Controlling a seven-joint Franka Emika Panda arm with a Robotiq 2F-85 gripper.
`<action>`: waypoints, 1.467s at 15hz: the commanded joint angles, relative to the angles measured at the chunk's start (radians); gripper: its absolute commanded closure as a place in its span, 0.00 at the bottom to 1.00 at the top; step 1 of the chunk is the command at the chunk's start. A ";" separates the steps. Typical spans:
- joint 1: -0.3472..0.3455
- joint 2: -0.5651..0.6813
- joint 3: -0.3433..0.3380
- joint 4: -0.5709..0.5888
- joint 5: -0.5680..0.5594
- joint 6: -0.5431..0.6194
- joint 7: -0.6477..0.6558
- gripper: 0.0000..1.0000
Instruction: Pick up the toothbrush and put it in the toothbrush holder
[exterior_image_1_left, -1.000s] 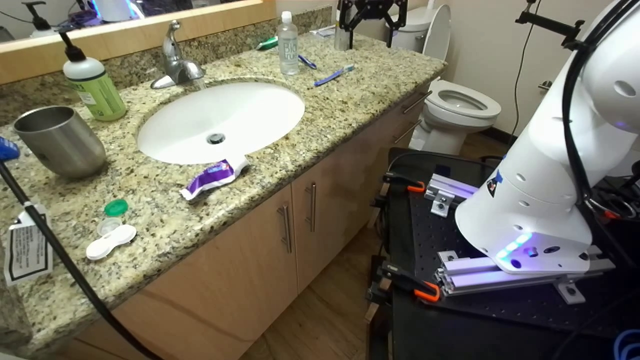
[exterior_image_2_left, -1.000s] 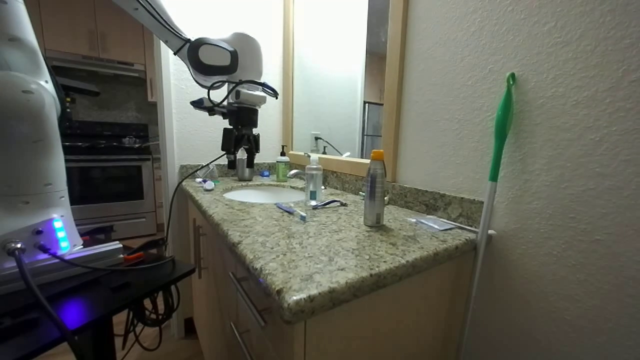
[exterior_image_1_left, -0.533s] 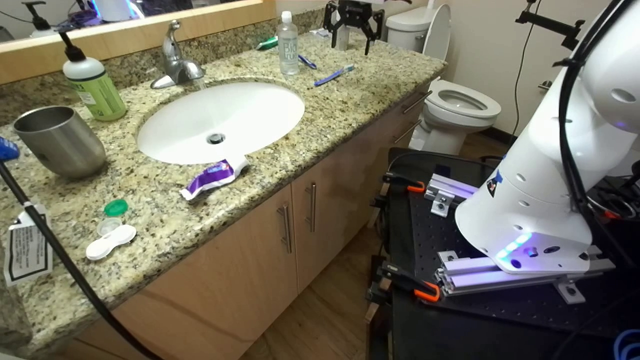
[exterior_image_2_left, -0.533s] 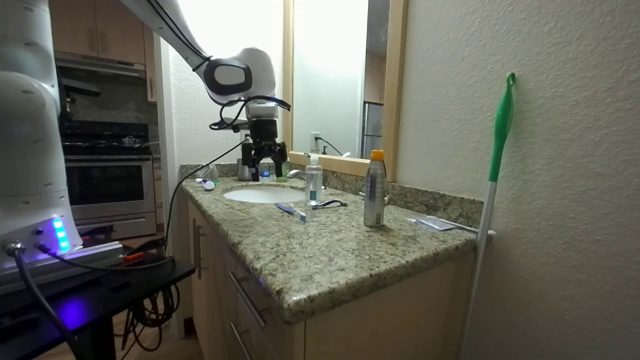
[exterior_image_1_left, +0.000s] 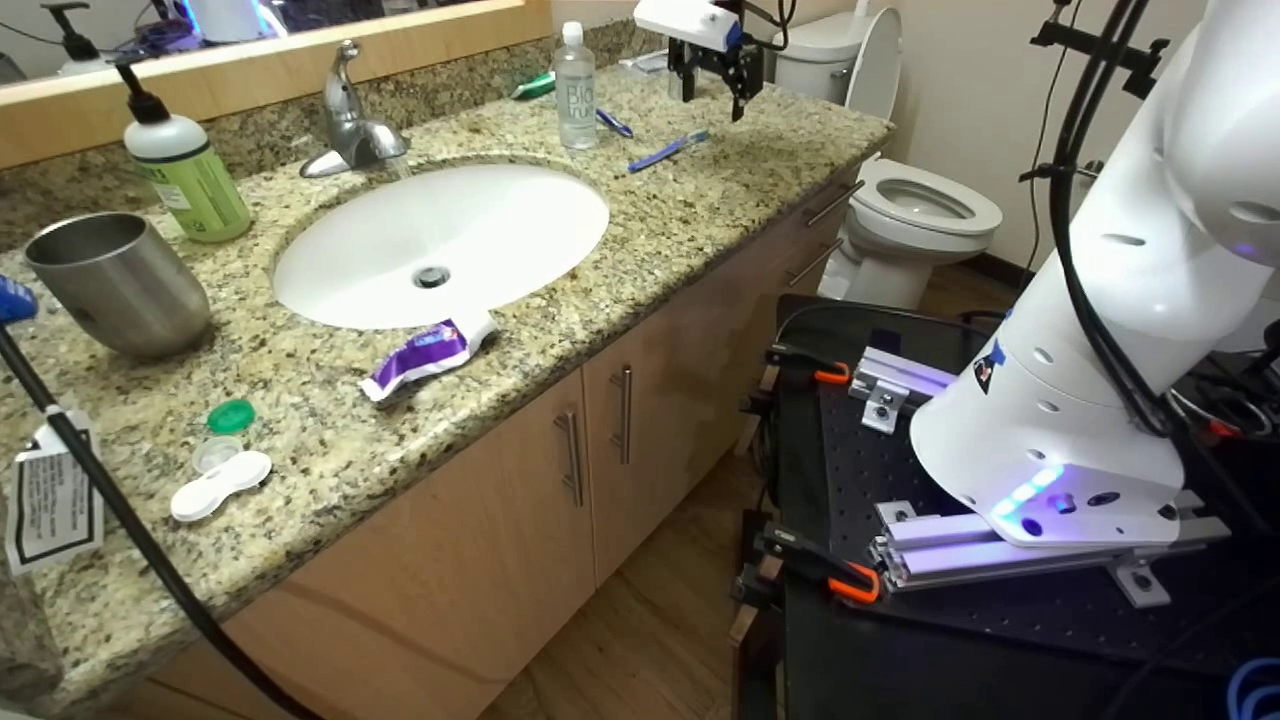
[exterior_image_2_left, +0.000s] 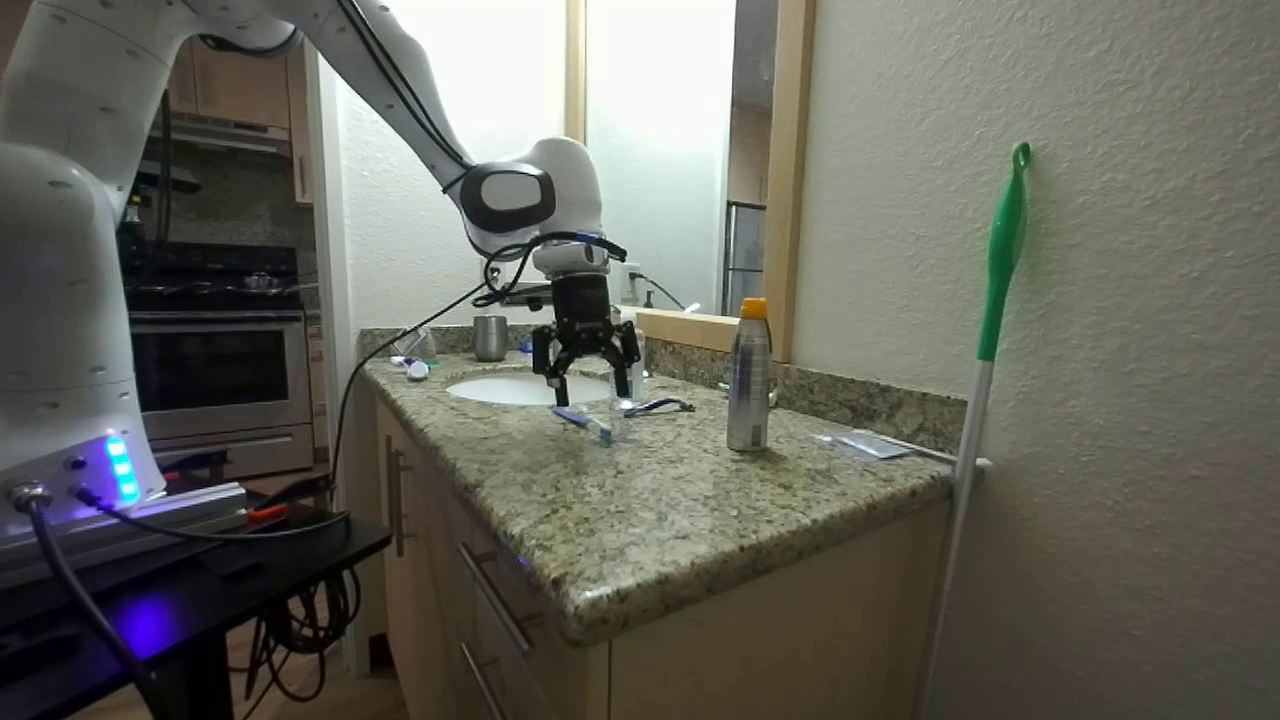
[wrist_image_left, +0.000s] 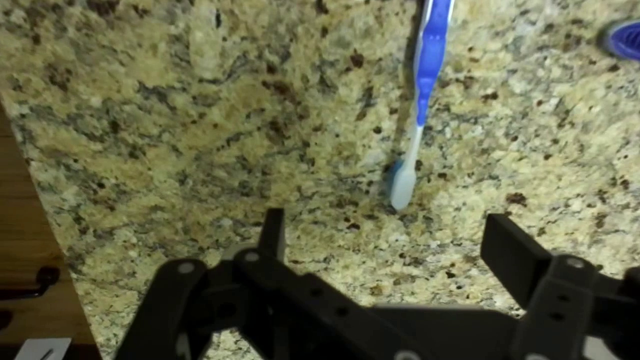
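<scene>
The toothbrush, with a blue handle and pale neck and head, lies on the granite counter in both exterior views. In the wrist view the toothbrush points its head toward the gap between my fingers; its handle runs out of the top edge. My gripper is open and empty, above the counter near the brush; it shows in both exterior views. The toothbrush holder, a grey metal cup, stands upright past the sink, far from the gripper, in both exterior views.
A clear bottle and a blue razor-like item are close to the toothbrush. A spray can stands nearby. The sink, a purple toothpaste tube, and a green soap bottle lie toward the cup.
My gripper has come down toward the counter and toward the toothbrush, and has turned about its vertical axis. It stays open. The toothbrush and cup have not moved.
</scene>
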 joint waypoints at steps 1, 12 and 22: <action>0.020 0.004 -0.018 0.002 0.016 -0.001 -0.012 0.00; -0.087 0.079 0.103 0.062 0.441 -0.027 -0.402 0.00; -0.037 0.120 0.066 0.071 0.411 -0.044 -0.348 0.30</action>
